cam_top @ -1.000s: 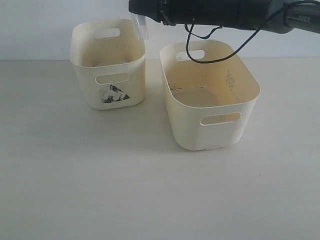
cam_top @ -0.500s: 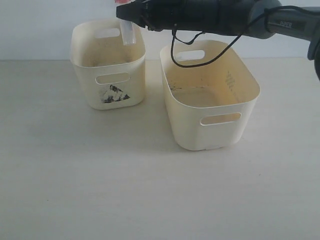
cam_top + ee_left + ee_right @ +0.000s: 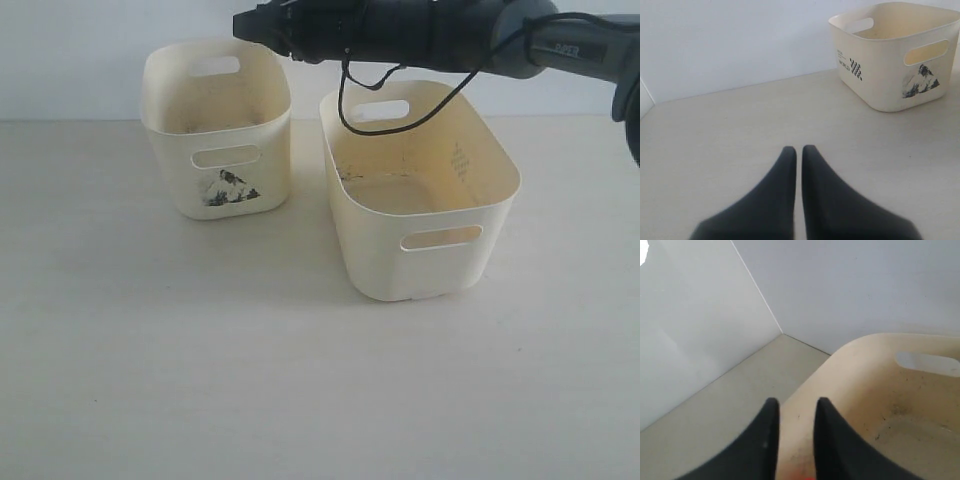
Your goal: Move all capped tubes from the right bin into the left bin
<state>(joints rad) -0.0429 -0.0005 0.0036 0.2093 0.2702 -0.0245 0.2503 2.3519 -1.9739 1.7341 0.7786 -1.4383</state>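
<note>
Capped tubes: drop-off step at the left bin (image 3: 165,150)

All I can spot is an orange-red speck (image 3: 801,477), probably a cap down inside that bin. Right gripper (image 3: 795,402) hangs over it, jaws apart and empty. Left gripper (image 3: 799,149) is pinched together. Next I'd check the right bin (image 3: 420,215) for leftovers.

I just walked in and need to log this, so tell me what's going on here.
The right gripper is stretched across above the left bin, jaws apart with nothing between them. The left gripper sits shut near the table, short of that bin. No capped tubes show in the right bin.
</note>
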